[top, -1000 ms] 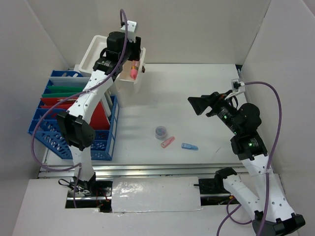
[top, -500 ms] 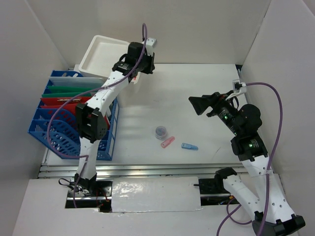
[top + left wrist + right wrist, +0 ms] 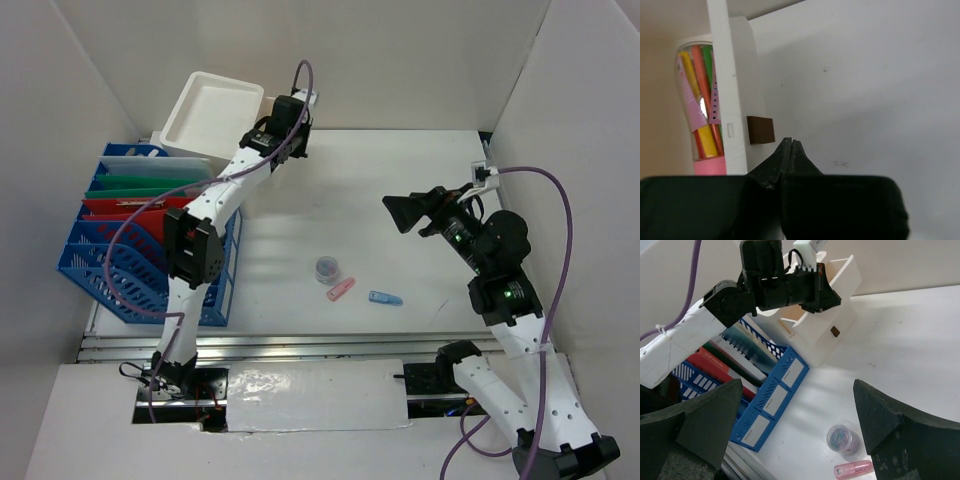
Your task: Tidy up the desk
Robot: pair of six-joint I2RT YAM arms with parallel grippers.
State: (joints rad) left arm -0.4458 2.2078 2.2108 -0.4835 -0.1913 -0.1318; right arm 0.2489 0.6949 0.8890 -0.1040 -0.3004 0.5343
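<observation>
White bench (image 3: 400,190) boxed in by white walls (image 3: 400,60).
Its long axis runs left to right, rail (image 3: 300,345) toward frame bottom; left tool (image 3: 790,150) pressed together, right tool (image 3: 403,213) spread.

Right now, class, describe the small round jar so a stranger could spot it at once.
Start at the white desk, then find three small things near its front middle. The jar is the leftmost and alone is round; the pink piece and blue piece beside it are slim.
</observation>
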